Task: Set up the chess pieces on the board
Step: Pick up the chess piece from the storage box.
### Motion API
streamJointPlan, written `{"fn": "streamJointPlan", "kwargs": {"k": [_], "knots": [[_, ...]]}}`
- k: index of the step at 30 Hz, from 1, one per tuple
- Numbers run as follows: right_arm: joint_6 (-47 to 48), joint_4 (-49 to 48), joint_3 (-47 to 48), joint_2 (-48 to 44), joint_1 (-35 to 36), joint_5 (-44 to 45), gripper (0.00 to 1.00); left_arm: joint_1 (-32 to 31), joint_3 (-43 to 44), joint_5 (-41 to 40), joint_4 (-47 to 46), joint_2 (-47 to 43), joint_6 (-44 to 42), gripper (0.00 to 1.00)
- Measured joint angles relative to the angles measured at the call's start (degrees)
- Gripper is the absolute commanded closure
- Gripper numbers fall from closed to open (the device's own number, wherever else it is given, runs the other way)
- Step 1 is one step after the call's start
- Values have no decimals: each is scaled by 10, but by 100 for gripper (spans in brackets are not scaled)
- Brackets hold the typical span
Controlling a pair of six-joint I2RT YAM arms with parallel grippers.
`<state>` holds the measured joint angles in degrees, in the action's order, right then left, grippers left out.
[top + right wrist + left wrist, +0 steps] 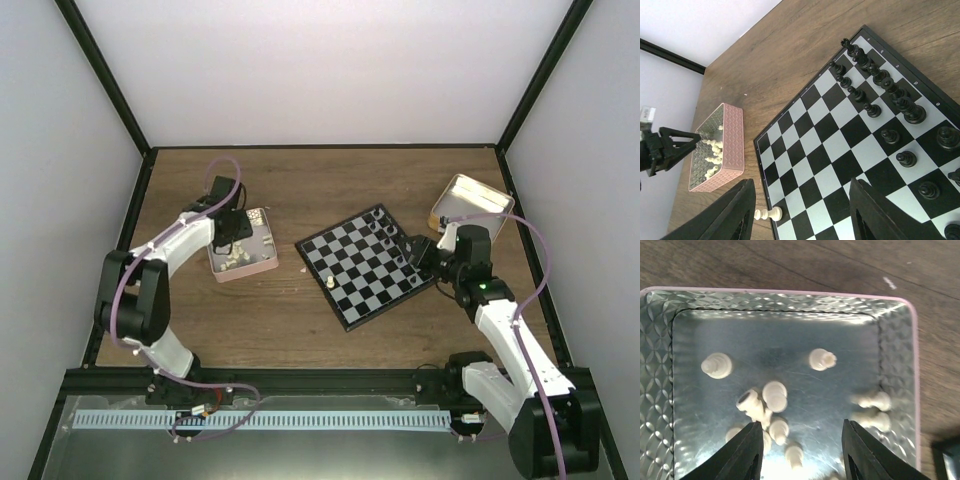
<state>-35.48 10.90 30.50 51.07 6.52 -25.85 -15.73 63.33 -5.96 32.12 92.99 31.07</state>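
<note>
Left of the board (365,270), a pink-sided tin (243,266) is seen from the overhead camera with the left gripper (232,232) poised over it. Its contents are resolved best by the left wrist camera: cream-white chessmen (775,396) are shown lying scattered on the tin's embossed metal floor, most of them clustered just beside one jaw. The jaws are held spread, and nothing is pinched between them. Over the board's right side the right gripper (802,210) is held, likewise spread and empty. Only from the right wrist camera can the black chessmen (880,85) be told apart: they are stood in two rows along the board's far-right edge. A single white piece (767,214) is seen standing upright on a square at the board's left edge. Beyond the board's right corner a yellow tin (470,195) is visible only from overhead.
</note>
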Motion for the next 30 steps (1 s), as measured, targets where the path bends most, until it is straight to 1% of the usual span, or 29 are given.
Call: {"fn": "streamJointPlan", "kwargs": {"k": [3, 8, 12, 14, 21, 25, 27, 30], "knots": [[0, -3, 0, 1, 0, -1, 48, 17, 3, 1, -7, 29, -2, 57], [-1, -11, -1, -3, 0, -1, 50, 37, 12, 2, -18, 85, -12, 72], [-3, -12, -6, -9, 0, -1, 51, 45, 17, 9, -25, 99, -17, 86], [-3, -12, -6, -9, 0, -1, 51, 46, 24, 13, -29, 104, -20, 90], [-3, -12, -6, -12, 0, -1, 51, 46, 27, 26, -33, 102, -29, 92], [-3, -12, -6, -12, 0, -1, 51, 40, 27, 35, -27, 66, -30, 91], [-3, -13, -6, -12, 0, -1, 51, 26, 27, 37, -25, 36, -31, 91], [-4, -15, -7, -12, 0, 0, 51, -13, 34, 44, -24, 0, -37, 90]]}}
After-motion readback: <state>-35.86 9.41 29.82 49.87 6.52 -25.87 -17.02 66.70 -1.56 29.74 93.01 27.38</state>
